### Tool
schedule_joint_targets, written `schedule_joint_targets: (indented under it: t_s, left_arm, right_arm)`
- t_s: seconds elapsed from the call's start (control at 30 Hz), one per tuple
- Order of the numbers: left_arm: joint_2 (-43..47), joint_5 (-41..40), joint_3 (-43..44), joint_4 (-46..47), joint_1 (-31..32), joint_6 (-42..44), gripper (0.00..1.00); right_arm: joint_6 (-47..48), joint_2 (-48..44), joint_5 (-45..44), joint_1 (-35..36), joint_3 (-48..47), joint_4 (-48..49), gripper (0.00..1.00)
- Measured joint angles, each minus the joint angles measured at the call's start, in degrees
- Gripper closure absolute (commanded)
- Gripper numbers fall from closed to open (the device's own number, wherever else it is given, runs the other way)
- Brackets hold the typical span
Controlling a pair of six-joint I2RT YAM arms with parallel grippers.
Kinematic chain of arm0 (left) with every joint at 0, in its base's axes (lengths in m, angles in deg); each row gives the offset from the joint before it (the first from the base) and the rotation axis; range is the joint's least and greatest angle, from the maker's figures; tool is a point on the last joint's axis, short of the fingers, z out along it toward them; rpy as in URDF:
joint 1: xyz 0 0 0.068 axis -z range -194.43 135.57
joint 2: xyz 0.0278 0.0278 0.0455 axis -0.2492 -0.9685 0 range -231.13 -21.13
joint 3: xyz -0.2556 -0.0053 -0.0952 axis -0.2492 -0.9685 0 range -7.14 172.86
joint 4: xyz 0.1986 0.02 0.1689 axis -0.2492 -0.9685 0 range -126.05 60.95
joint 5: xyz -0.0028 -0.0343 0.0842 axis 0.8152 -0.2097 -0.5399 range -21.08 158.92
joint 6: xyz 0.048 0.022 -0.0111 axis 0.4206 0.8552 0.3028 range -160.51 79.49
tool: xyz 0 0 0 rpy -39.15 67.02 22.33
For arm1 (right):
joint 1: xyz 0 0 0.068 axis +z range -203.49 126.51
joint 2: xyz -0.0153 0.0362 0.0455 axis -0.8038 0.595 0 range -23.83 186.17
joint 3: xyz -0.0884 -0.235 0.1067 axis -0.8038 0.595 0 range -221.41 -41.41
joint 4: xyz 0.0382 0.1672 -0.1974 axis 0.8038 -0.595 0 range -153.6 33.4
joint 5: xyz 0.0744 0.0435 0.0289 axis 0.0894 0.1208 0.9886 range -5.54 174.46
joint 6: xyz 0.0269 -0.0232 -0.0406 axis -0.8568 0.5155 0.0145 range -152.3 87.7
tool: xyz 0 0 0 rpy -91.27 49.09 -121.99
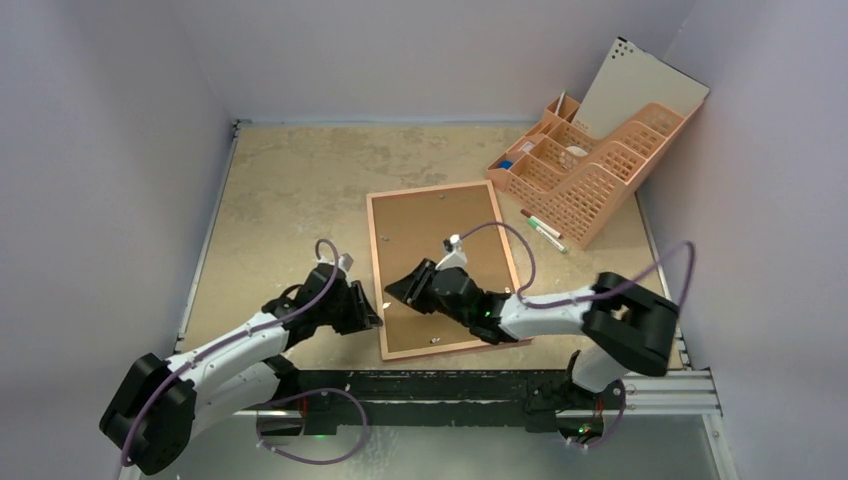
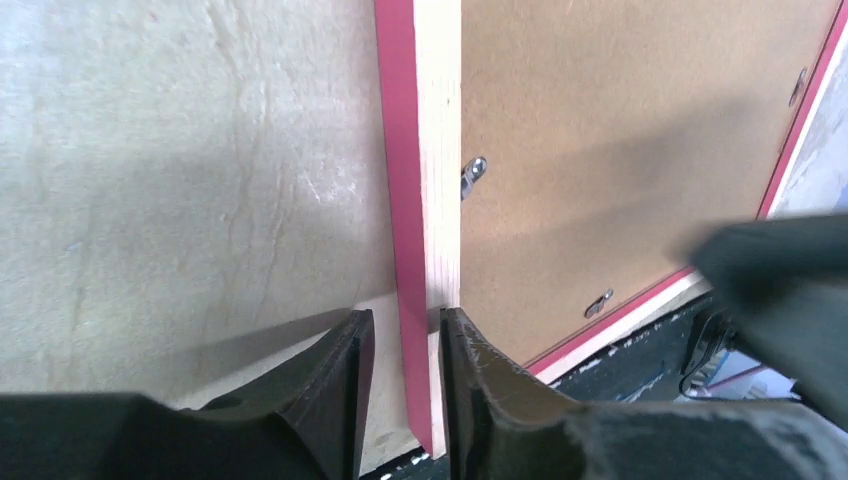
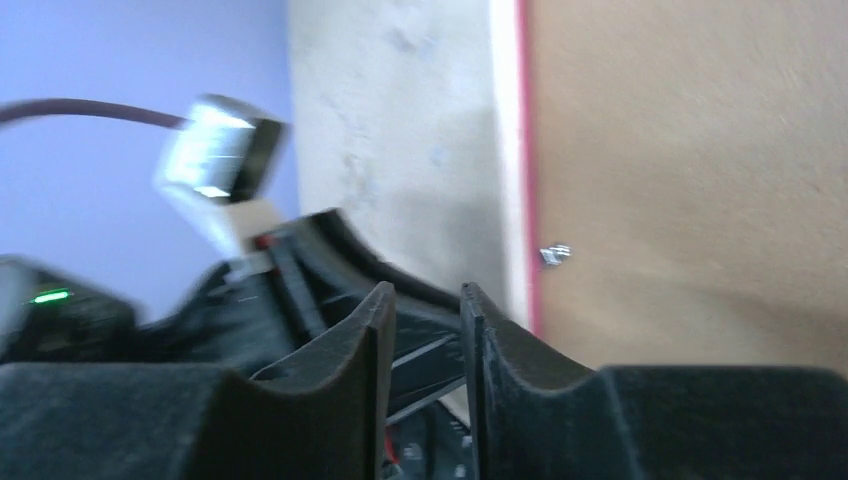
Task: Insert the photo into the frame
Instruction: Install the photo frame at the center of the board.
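The frame (image 1: 374,262) lies face down mid-table, peach-wood reverse up, with the brown backing board (image 1: 440,240) set inside it. The photo is hidden. My left gripper (image 1: 372,318) is open at the frame's near-left corner. In the left wrist view its jaws (image 2: 405,335) straddle the upright pink-and-wood rail (image 2: 420,150); the right finger touches the wood and the left finger stands slightly off the pink edge. My right gripper (image 1: 392,290) hovers over the board's left part, its jaws (image 3: 427,300) narrowly open and empty, pointing at the left arm (image 3: 300,280).
Metal turn clips (image 2: 473,175) (image 2: 599,302) sit along the board's edges. A peach desk organiser (image 1: 590,165) with a pale sheet (image 1: 640,90) stands at the back right, with marker pens (image 1: 543,230) beside it. The black table rail (image 1: 450,385) runs just below the frame.
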Motion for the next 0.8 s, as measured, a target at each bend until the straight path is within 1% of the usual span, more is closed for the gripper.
schedule_joint_targets:
  t_s: [0.1,0.17,0.23,0.33,0.43,0.53,0.67,0.8]
  left_arm:
    - [0.8,-3.0,1.3,-1.9,0.0,0.0,0.53]
    - [0.9,-4.5,2.9,-2.4,0.0,0.1,0.49]
    - [0.8,-6.1,5.1,-2.6,0.0,0.1,0.46]
    - [-0.8,-8.2,8.2,-1.7,-0.1,0.3,0.44]
    - [-4.8,-9.2,11.1,-0.3,-1.5,1.1,0.43]
    - [-9.3,-9.2,13.0,1.0,-5.0,1.7,0.43]
    - [-14.8,-8.1,14.8,3.1,-10.2,3.1,0.43]
    - [-20.7,-3.6,16.6,6.2,-12.8,5.0,0.44]
  right_arm:
    - [3.5,-9.7,-1.9,-1.6,-2.1,-6.7,0.58]
    - [6.0,-12.9,-1.9,-3.9,-4.7,-10.3,0.55]
    - [8.7,-14.3,-1.0,-7.9,-7.4,-13.3,0.53]
    - [12.8,-14.0,1.3,-14.2,-10.0,-16.5,0.51]
    - [16.8,-10.5,3.5,-19.0,-13.7,-20.2,0.51]
    - [20.5,-3.7,7.0,-21.7,-20.1,-22.9,0.5]
    - [24.8,6.4,10.9,-23.4,-29.7,-24.8,0.51]
    - [27.8,14.7,13.6,-23.7,-36.7,-26.1,0.58]
